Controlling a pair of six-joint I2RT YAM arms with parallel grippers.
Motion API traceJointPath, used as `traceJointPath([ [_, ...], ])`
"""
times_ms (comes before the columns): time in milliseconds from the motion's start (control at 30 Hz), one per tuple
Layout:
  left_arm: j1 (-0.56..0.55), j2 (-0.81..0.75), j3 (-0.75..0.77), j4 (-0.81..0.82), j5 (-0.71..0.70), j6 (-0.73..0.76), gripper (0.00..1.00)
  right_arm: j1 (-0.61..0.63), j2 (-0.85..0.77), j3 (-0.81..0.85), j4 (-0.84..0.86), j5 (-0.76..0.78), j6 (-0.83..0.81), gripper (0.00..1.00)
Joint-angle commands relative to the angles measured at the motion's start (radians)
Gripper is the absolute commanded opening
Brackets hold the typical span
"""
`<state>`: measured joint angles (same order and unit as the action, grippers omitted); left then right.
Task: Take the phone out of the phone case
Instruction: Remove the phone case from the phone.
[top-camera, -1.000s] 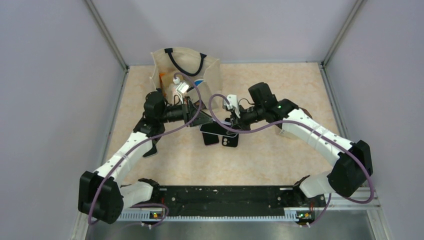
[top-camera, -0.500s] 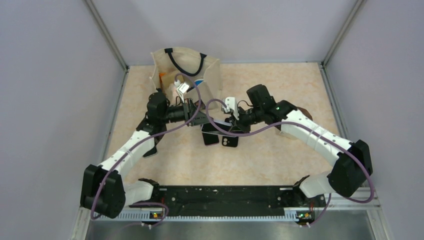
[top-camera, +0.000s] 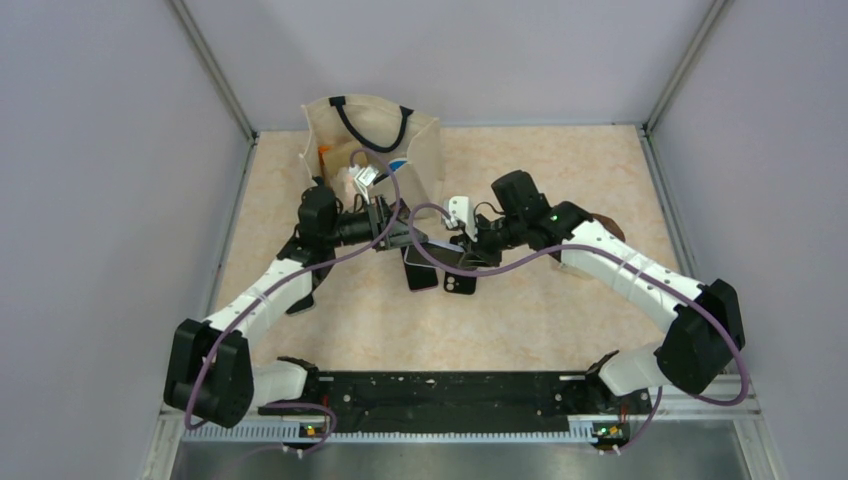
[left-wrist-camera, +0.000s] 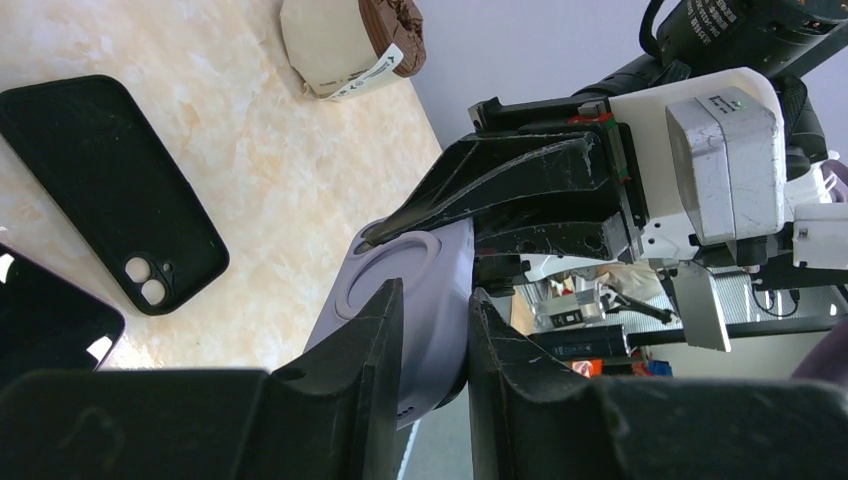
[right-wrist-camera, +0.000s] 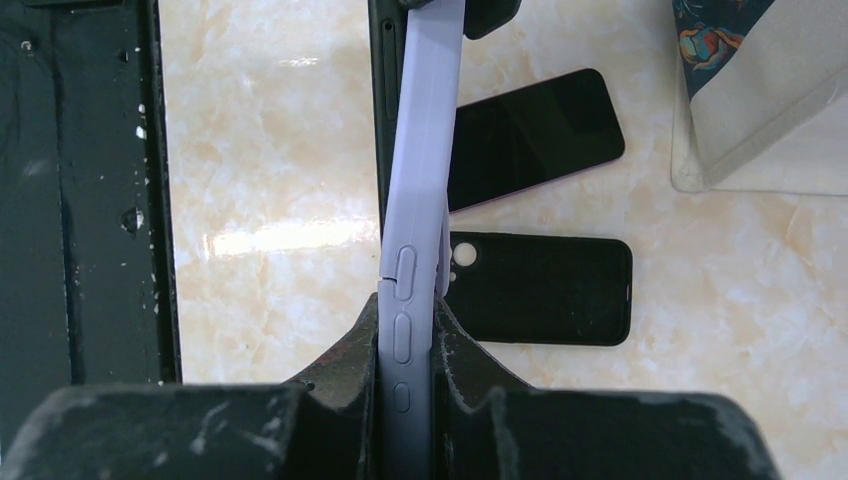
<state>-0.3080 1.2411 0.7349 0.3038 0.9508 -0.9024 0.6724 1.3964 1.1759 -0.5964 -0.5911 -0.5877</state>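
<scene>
We count two cases, the lavender phone case and the black phone case; two bare phones on the desk; one tote bag; one brown-and-cream bundle; and two tools, the left tool and the right tool.

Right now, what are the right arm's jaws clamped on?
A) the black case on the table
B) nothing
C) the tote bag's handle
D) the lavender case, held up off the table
D: the right wrist view shows the jaws pinching the lavender case edge-on, with the black case lying flat on the table below.
</scene>
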Motion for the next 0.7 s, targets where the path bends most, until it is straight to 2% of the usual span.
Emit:
traceJointPath([
  [0, 0.033, 0.042, -0.025, -0.179, -0.182, -0.026, 0.00, 0.007, -0.062, 0.057, 0.160, -0.010, -0.037, 0.00],
  [200, 0.034, 0.038, -0.010, -0.205, -0.192, 0.004, 0.00, 0.008, -0.066, 0.052, 0.153, -0.025, -0.052, 0.00],
  [300, 0.035, 0.031, 0.016, -0.206, -0.173, 0.067, 0.00, 0.006, -0.068, 0.049, 0.142, -0.043, -0.054, 0.00],
  [467, 0.034, 0.010, 0.091, -0.251, -0.077, 0.278, 0.00, -0.012, -0.060, 0.051, 0.092, -0.119, -0.064, 0.00],
  [567, 0.034, 0.017, 0.159, -0.385, 0.016, 0.452, 0.00, -0.026, -0.060, 0.047, 0.068, -0.156, -0.078, 0.00],
  [667, 0.034, 0.024, 0.224, -0.534, 0.078, 0.625, 0.13, -0.035, -0.060, 0.050, 0.045, -0.206, -0.087, 0.00],
])
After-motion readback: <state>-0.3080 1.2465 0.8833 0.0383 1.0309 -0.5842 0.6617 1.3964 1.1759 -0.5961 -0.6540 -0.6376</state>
